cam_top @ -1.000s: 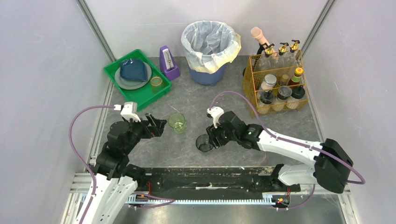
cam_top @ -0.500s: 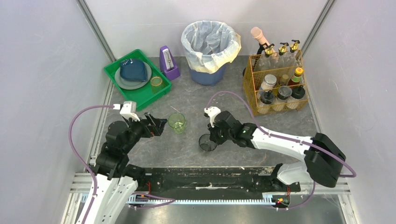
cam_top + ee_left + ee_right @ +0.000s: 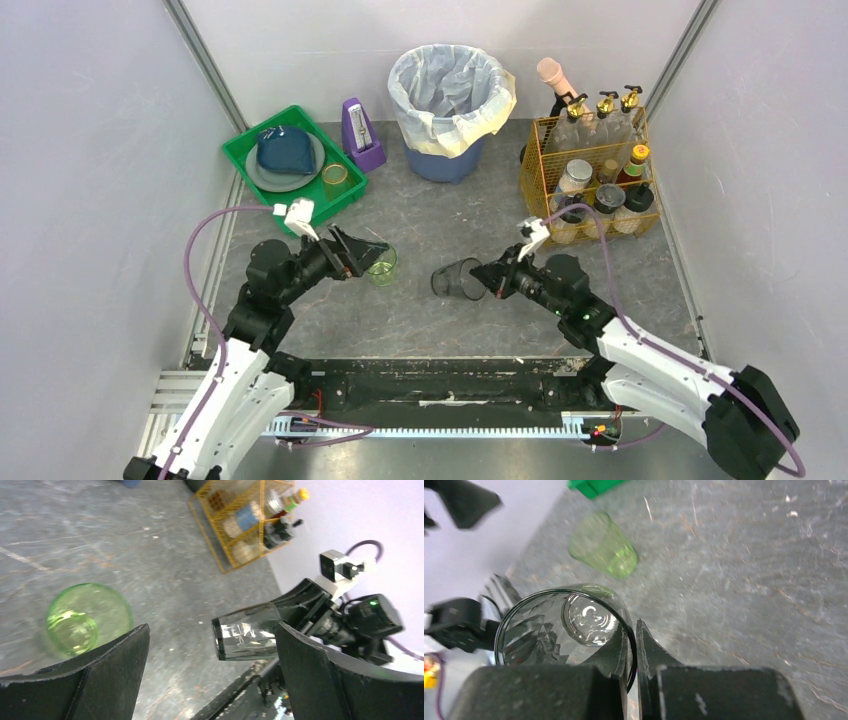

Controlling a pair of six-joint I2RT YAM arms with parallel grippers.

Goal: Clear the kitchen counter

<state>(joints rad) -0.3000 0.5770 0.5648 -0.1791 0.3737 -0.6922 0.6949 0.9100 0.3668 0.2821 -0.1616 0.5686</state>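
Top external view: two arms reach inward from the near rail (image 3: 430,385) over the dark marbled surface (image 3: 440,215), which runs from that rail to the far wall beneath everything else. The right claw (image 3: 487,278) pinches a smoky glass (image 3: 456,280) by its rim, one finger inside and one outside, as the right wrist view shows. The glass is held on its side with its mouth to the right, apparently clear of the surface. The left claw (image 3: 362,256) is spread wide and holds nothing. A green glass (image 3: 381,265) stands upright on the surface just right of it, at the fingertips; whether they touch cannot be told. The left wrist view puts it toward the far finger, not centred in the gap. The left arm is plainly the nearer, but the next move looks like a swing to the middle to take the smoky glass from the right claw. Beyond, from left to right, sit a green tray (image 3: 238,158) with a plate (image 3: 262,178) and amber cup (image 3: 335,180), a purple metronome (image 3: 358,133), a lined bin (image 3: 445,160) and a wire basket (image 3: 545,190) of bottles (image 3: 600,110).
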